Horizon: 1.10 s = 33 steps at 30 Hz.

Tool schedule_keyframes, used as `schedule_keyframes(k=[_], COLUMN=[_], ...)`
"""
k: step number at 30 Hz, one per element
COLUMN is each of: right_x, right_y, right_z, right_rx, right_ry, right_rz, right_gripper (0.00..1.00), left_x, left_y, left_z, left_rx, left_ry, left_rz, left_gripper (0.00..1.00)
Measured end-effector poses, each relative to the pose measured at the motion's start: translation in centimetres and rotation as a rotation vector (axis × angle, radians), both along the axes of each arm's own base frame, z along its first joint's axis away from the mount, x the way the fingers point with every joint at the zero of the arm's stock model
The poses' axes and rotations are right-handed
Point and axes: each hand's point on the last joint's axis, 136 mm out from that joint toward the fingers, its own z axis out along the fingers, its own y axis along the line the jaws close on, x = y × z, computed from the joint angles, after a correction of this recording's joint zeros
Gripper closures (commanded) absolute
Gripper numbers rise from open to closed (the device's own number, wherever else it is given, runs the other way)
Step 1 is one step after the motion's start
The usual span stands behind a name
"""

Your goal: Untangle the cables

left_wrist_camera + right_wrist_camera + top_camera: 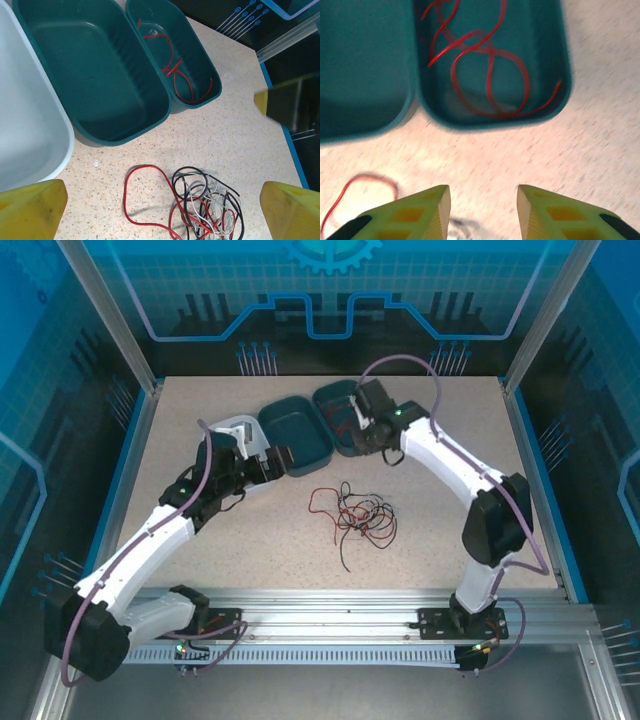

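The left gripper [161,212] is spread wide and empty above the cables [205,207], a limp, light tangle on the table [225,140]. The right gripper [483,212] is parted and, though its view is blurred, seemingly bare. Such thin wires should slip easily, so pinch the outlying red loop [145,166], clear of the knot.

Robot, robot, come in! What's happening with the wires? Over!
Left gripper open, empty. Right gripper open, empty. Red cable in teal bin; other cables tangled on table. Nothing blocking.

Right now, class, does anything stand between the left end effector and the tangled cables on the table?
Nothing visible does: the open left end effector looks straight at the tangled cables, with bare table around them.
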Motion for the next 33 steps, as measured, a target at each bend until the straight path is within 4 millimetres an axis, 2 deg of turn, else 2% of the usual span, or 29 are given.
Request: schedule_keyframes(k=[5,7,10,13,19,25,29,33], right_x=[-7.5,-9.6,-11.9,-13.4,-13.4,-12.3,-11.6,-11.0], right_y=[3.5,4.5,5.9,6.9,9.1,10.5,10.6,9.9], right_z=[-1.8,-2.5,-3.1,-4.1,-7.7,-9.8,-10.7,-12.0], right_rx=[-0.002,-0.012,-0.037,-0.075,-0.159,-0.224,-0.254,-0.286], right_ry=[0.071,0.102,0.130,0.161,0.245,0.271,0.286,0.315], right_rz=[0.088,0.118,0.157,0.196,0.265,0.336,0.366,0.372], right_gripper=[0.60,0.60,0.59,0.59,0.57,0.52,0.51,0.51], left_x=[-0.9,-1.3,-1.9,-2.3,-2.6,-3.1,-3.2,-3.2], left_y=[1.7,2.6,3.8,4.7,6.3,7.9,8.4,8.6], left_z=[-1.2,-2.2,-3.4,-4.3,-5.4,-6.3,-6.3,-6.2], left_rx=[0.013,0.017,0.021,0.021,0.018,0.017,0.016,0.014], left_ry=[0.018,0.038,0.067,0.087,0.119,0.141,0.136,0.133], left_rz=[0.073,0.116,0.172,0.217,0.300,0.363,0.382,0.390], left_gripper=[0.01,0.01,0.01,0.01,0.01,0.01,0.01,0.01])
